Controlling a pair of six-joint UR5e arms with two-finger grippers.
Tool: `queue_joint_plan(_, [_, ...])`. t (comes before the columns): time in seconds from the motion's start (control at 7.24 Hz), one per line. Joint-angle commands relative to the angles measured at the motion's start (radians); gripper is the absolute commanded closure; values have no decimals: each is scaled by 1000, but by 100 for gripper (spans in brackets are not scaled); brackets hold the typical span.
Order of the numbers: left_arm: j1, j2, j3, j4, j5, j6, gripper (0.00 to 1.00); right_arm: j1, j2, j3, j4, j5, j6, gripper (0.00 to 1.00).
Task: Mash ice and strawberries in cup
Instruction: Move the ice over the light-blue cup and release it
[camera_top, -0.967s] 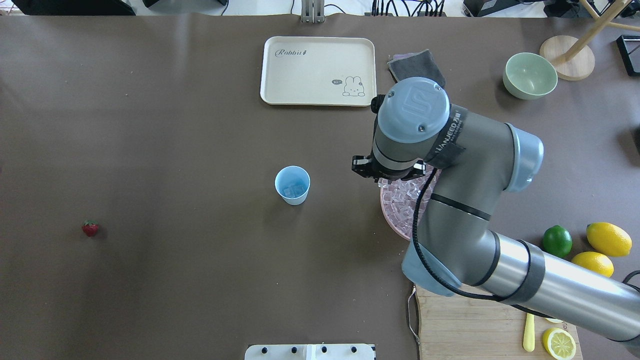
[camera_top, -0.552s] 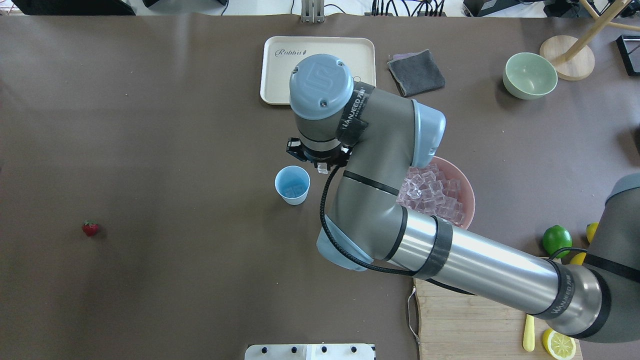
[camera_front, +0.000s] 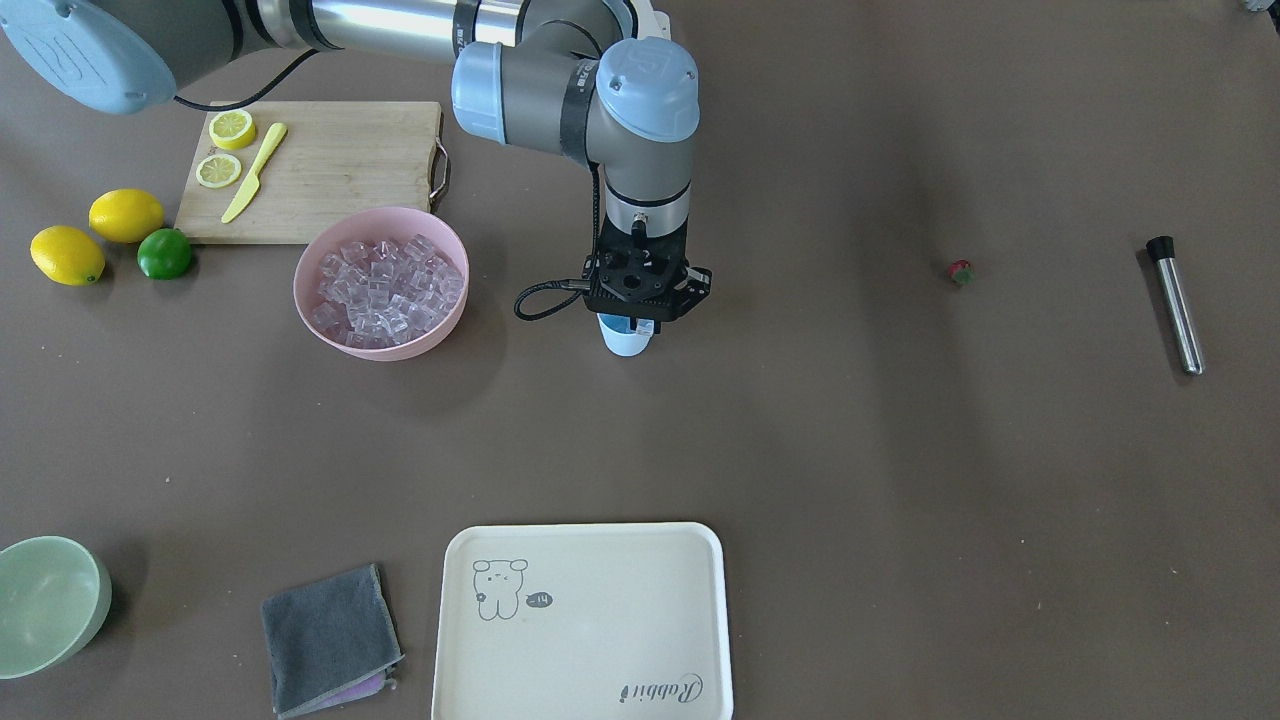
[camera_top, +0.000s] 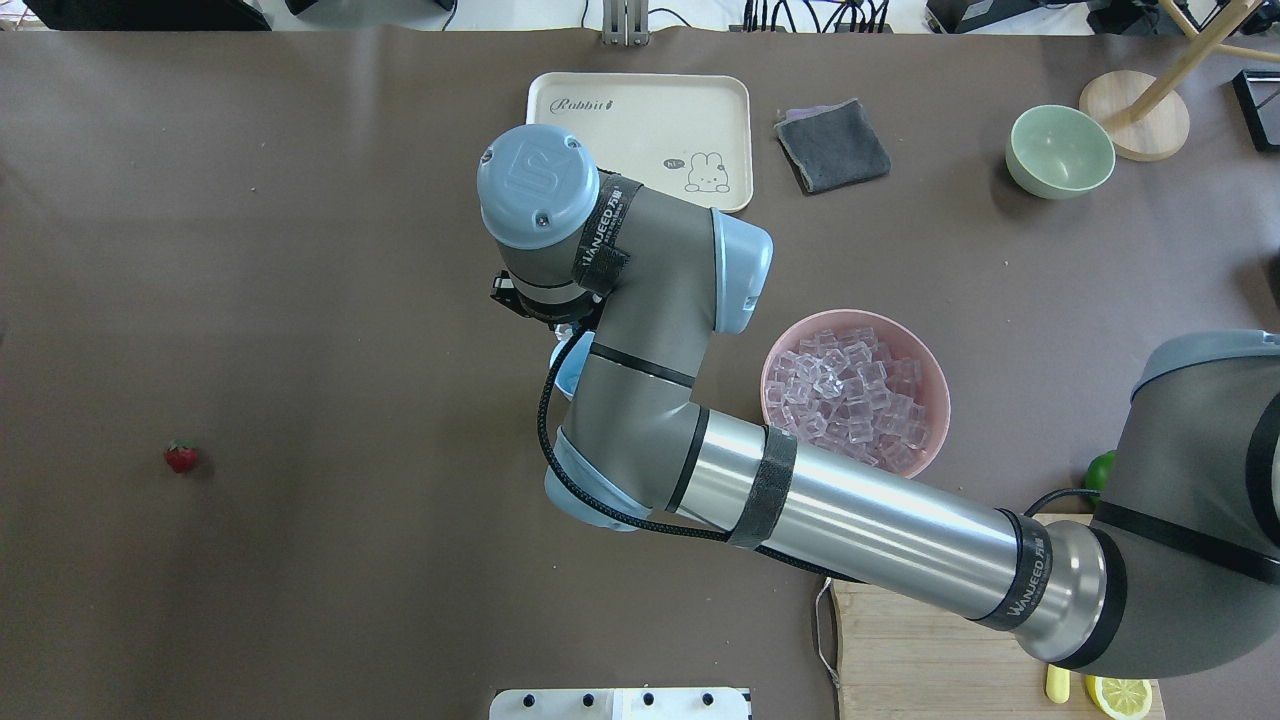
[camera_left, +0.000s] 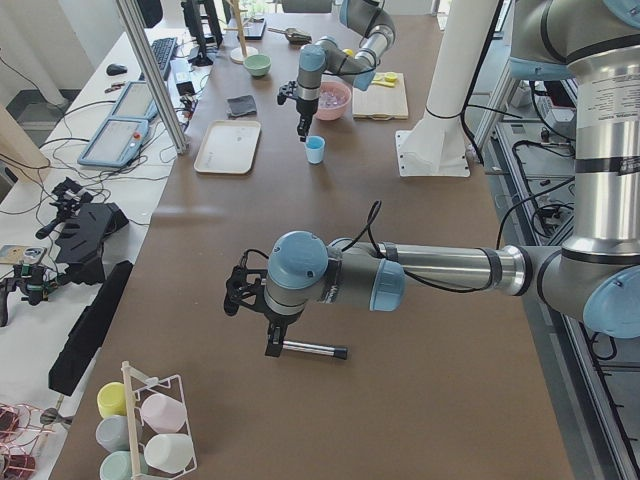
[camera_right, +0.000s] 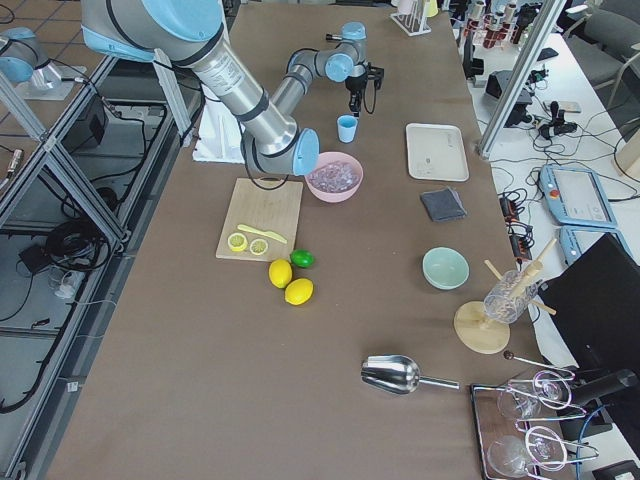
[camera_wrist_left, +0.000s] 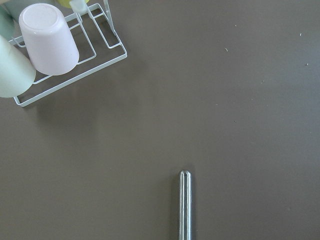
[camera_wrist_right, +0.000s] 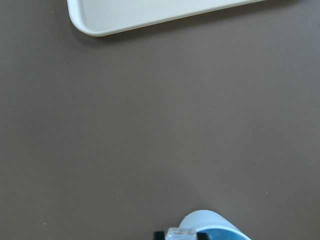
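Observation:
The light blue cup (camera_front: 627, 342) stands mid-table, mostly hidden under my right arm in the overhead view (camera_top: 562, 375). My right gripper (camera_front: 632, 318) hangs straight above the cup's mouth, shut on one clear ice cube (camera_wrist_right: 181, 232). The cup's rim (camera_wrist_right: 210, 224) shows just beyond the fingertips. The heap of ice (camera_front: 385, 285) fills the pink bowl (camera_front: 378, 346) beside the cup. The strawberry (camera_top: 181, 457) lies alone far on my left. My left gripper (camera_left: 272, 346) hovers over a metal muddler (camera_wrist_left: 185, 205); I cannot tell whether it is open or shut.
A cream tray (camera_top: 640, 135) and grey cloth (camera_top: 833, 145) lie beyond the cup. A pale green bowl (camera_top: 1060, 150) is at the far right. The cutting board (camera_front: 310, 170) holds lemon slices and a yellow knife. Lemons and a lime (camera_front: 165, 253) lie beside it. A cup rack (camera_wrist_left: 65, 55) is near the muddler.
My right arm swung left from over the pink bowl to above the cup, carrying an ice cube. The cup and strawberry have not moved.

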Motion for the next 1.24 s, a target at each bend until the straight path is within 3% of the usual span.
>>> queue_joint_plan(0.0, [0,-1,10,1,1,0,1,-2,-12,12,-10,5,-1,79])
queue_joint_plan(0.55, [0,-3,13,0,1,0,1,-5,-35,58,-69,5,-1,74])
queue_joint_plan(0.69, [0,-3,15,0,1,0,1,-9,-51,70,-72,0,-1,65])
queue_joint_plan(0.83, [0,-3,13,0,1,0,1,-18,-44,90,-75,5,-1,45])
queue_joint_plan(0.97, [0,-3,13,0,1,0,1,-23,-53,92,-72,3,-2,33])
queue_joint_plan(1.1, [0,-6,13,0,1,0,1,-22,-67,141,-81,5,-4,27])
